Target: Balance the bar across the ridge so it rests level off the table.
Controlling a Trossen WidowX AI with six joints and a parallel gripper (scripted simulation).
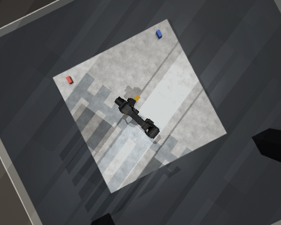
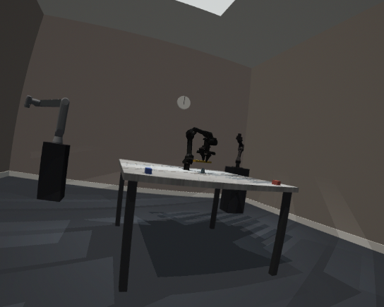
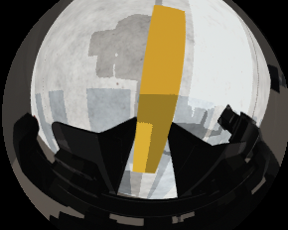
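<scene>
The yellow bar (image 1: 137, 98) (image 2: 198, 161) (image 3: 164, 50) hangs above the table (image 1: 197, 119) (image 2: 157, 177) and looks close to level in the exterior view. My gripper (image 2: 206, 160) (image 3: 153, 123) is shut on the bar near its middle, with one black finger on each side. The small grey-blue ridge (image 2: 202, 170) stands on the table below the bar, with a visible gap between them in the exterior view. The ridge is hidden by the arm in the top view, and I cannot make it out in the wrist view.
A blue block (image 1: 159, 34) (image 2: 148, 170) and a red block (image 1: 69, 79) (image 2: 276, 182) lie near two table corners, away from the bar. My arm's base (image 1: 153, 132) stands on the table. Two other arms on black pedestals (image 2: 52, 171) (image 2: 234, 191) stand off the table.
</scene>
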